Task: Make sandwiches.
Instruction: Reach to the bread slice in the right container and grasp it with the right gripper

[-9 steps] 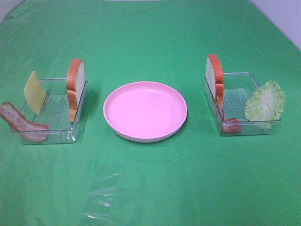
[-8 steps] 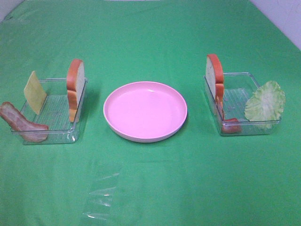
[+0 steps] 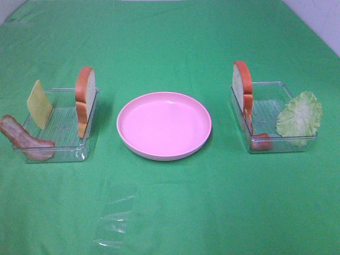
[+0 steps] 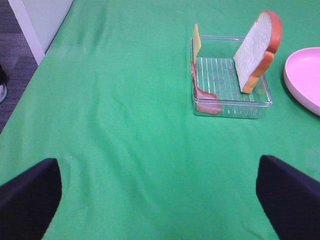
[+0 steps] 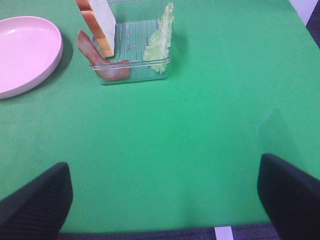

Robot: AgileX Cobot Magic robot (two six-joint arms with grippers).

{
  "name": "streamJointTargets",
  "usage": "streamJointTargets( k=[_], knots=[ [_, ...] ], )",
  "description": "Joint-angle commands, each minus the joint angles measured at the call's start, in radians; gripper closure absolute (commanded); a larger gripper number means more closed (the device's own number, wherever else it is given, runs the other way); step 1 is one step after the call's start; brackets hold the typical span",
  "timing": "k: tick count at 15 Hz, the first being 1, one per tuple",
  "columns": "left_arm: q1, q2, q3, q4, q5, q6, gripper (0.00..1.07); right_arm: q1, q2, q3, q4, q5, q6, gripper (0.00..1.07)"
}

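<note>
From high up: neither claw in frame. No shift against the moment just before, same still layout, so no step begun. Left tray (image 3: 56,130) holding cheese (image 3: 39,104), left bacon (image 3: 24,139) and left bread slice (image 3: 85,98) on edge. Right tray (image 3: 268,114) holding right bread slice (image 3: 241,87), lettuce (image 3: 300,114) and right bacon (image 3: 260,142). Pink plate (image 3: 163,125) between the trays, bare. No sandwich stacked yet.

From the left wrist: left claw (image 4: 160,200) spread wide, gripping nothing, with dark fingertips (image 4: 30,195) only at the frame edges. Left tray well ahead of the claw, far beyond the jaws. Left bread slice against the wall nearer the plate, cheese and left bacon at the opposite wall.

From the right wrist: right claw (image 5: 162,197) likewise wide and empty. Right tray well ahead of it, right bread slice and right bacon on the plate side, lettuce against the far wall.

Judged from this: task at its very start, with a long reach needed toward a bread slice first, then onto the plate.
</note>
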Motion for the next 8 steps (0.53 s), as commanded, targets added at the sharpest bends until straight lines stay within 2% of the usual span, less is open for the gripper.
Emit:
streamJointTargets(
  k=[1,5,8],
  knots=[
    [-0.004,-0.003,0.002,0.000,-0.002,0.000,0.07,-0.005,-0.033,0.003,0.002,-0.005,-0.002,0.11],
    [-0.004,-0.003,0.002,0.000,-0.002,0.000,0.07,-0.005,-0.026,-0.003,-0.002,-0.013,-0.002,0.11],
    [-0.004,-0.003,0.002,0.000,-0.002,0.000,0.07,-0.005,0.049,-0.032,-0.001,-0.057,-0.002,0.11]
  ],
)
